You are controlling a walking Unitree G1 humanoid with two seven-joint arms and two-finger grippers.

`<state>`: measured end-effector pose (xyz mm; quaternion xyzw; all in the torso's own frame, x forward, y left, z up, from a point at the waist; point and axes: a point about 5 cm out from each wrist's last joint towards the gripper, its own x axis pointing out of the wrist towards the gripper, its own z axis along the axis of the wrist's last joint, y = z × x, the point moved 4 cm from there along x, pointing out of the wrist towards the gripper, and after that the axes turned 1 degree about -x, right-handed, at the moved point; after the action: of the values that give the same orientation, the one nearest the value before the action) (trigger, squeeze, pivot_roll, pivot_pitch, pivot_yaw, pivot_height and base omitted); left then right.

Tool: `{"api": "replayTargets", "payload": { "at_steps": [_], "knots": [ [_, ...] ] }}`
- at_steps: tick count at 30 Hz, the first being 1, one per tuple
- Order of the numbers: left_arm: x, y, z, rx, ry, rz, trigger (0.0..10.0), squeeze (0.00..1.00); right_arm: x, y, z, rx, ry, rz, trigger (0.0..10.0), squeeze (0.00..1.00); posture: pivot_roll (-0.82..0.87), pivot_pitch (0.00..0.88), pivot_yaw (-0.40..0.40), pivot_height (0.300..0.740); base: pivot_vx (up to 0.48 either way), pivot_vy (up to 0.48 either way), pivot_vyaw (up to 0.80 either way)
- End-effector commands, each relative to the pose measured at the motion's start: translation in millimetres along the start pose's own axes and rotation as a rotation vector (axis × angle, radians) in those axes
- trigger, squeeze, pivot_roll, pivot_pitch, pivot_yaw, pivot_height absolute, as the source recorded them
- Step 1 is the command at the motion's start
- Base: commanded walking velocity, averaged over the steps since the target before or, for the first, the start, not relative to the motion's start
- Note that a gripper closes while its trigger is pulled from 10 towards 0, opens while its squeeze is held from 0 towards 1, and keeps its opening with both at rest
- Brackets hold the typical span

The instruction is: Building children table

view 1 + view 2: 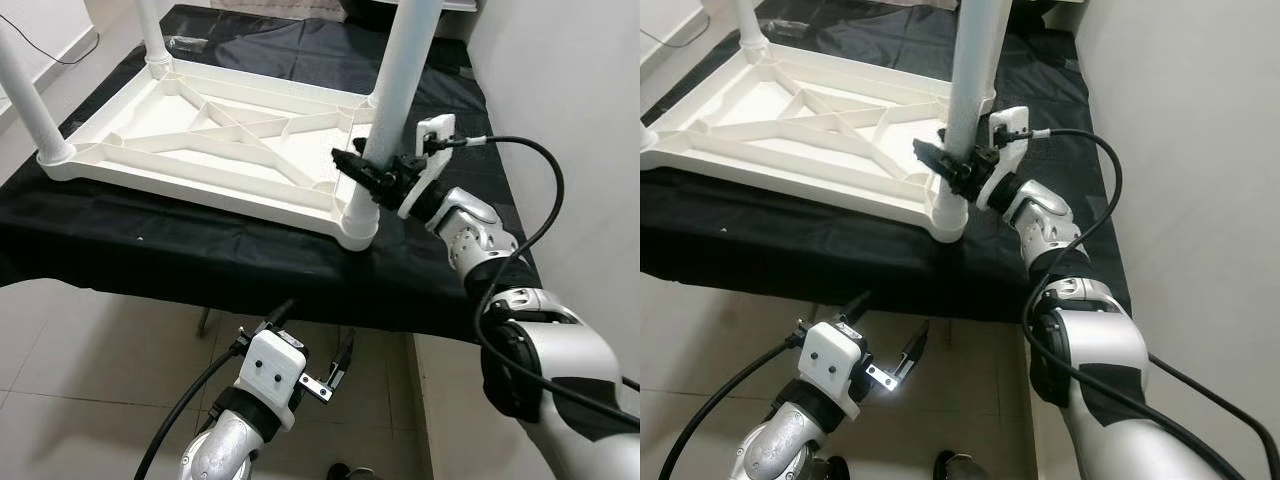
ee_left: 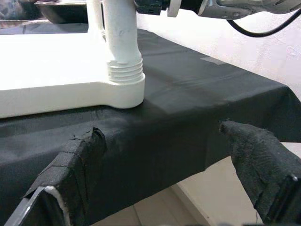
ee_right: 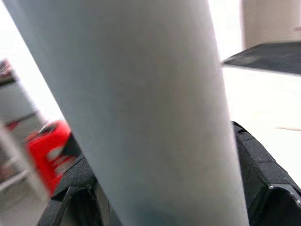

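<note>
A white plastic children's table (image 1: 200, 150) lies upside down on a black-covered surface (image 1: 200, 260). A white leg (image 1: 395, 90) stands in the near-right corner socket (image 2: 123, 70). My right gripper (image 1: 370, 175) is open around this leg low down, just above the socket. In the right wrist view the leg (image 3: 141, 103) sits between the black fingers (image 3: 263, 169). My left gripper (image 1: 318, 335) hangs open in front of the front edge of the surface, holding nothing. Its fingertips (image 2: 70, 174) point toward the socket corner.
Two more white legs stand at the near-left corner (image 1: 25, 90) and the far-left corner (image 1: 150, 30). A pale wall (image 1: 580, 90) runs close along the right side. Tiled floor (image 1: 80, 340) lies under the front edge. A blurred red object (image 3: 49, 146) shows behind the leg.
</note>
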<state>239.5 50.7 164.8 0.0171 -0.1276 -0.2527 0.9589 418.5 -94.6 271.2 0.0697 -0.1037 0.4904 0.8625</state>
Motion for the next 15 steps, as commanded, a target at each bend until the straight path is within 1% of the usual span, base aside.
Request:
{"api": "replayTargets", "payload": {
  "at_steps": [1,2,4,5,6,7,8,9,10,11,12,14,15],
  "knots": [
    [-2.7,-5.6,-2.7,-0.01,0.005,-0.013,10.0,0.0,0.0,13.3,-18.8,-0.001,0.081,0.106,10.0,0.0,0.13,0.201,-0.099,0.74,0.0,0.0,0.0],
    [-2.7,-5.6,-3.3,-0.009,0.008,-0.013,10.0,0.0,-0.2,13.0,-21.5,-0.012,0.098,0.099,3.6,0.0,0.13,0.201,-0.099,0.74,0.0,0.0,0.0],
    [-2.6,-5.8,-3.8,-0.008,0.008,-0.013,10.0,0.0,-0.1,12.5,-22.8,-0.019,0.106,0.092,3.6,0.0,0.13,0.201,-0.099,0.74,0.0,0.0,0.0],
    [-2.5,-5.6,-4.5,-0.007,0.01,-0.011,10.0,0.0,0.3,8.7,-25.6,-0.053,0.125,0.045,0.0,0.0,0.13,0.201,-0.097,0.74,0.0,0.0,0.0],
    [-2.4,-5.5,-5.1,-0.005,0.012,-0.01,10.0,0.0,0.7,3.9,-27.0,-0.081,0.135,-0.011,0.0,0.0,0.13,0.201,-0.097,0.74,0.0,0.0,0.0],
    [-2.2,-4.9,-6.0,-0.002,0.015,-0.009,10.0,0.0,0.4,-6.0,-26.3,-0.119,0.137,-0.121,0.0,0.0,0.13,0.202,-0.093,0.74,0.0,0.0,0.0],
    [-2.1,-4.6,-6.7,0.001,0.017,-0.008,10.0,0.0,-0.5,-12.5,-25.2,-0.143,0.135,-0.195,0.0,0.0,0.13,0.202,-0.093,0.74,0.0,0.0,0.0],
    [-2.1,-4.6,-6.7,0.001,0.017,-0.008,10.0,0.0,-0.5,-12.5,-25.2,-0.143,0.135,-0.195,0.0,0.0,0.13,0.202,-0.093,0.74,0.0,0.0,0.0],
    [-1.9,-3.8,-7.6,0.003,0.02,-0.005,10.0,0.0,-4.3,-23.4,-22.8,-0.16,0.125,-0.311,0.0,0.0,0.13,0.199,-0.095,0.74,0.0,0.0,0.0],
    [-1.9,-3.2,-8.2,0.004,0.022,-0.002,10.0,0.0,-7.6,-30.0,-21.2,-0.169,0.118,-0.382,0.0,0.0,0.13,0.199,-0.095,0.74,0.0,0.0,0.0],
    [-1.8,-2.5,-8.7,0.006,0.025,0.002,10.0,0.0,-17.4,-43.4,-20.6,-0.171,0.113,-0.532,0.0,0.0,0.13,0.199,-0.095,0.74,0.0,0.0,0.0],
    [-1.8,-0.8,-9.6,0.011,0.028,0.008,10.0,0.0,-33.8,-59.7,-21.7,-0.169,0.107,-0.74,0.0,0.0,0.12,0.199,-0.089,0.74,0.0,0.0,0.0],
    [-1.8,0.0,-10.5,0.012,0.032,0.011,10.0,0.0,-50.5,-70.7,-24.4,-0.164,0.106,-0.906,0.0,0.0,0.12,0.199,-0.089,0.74,0.0,0.0,0.0]
  ]
}}
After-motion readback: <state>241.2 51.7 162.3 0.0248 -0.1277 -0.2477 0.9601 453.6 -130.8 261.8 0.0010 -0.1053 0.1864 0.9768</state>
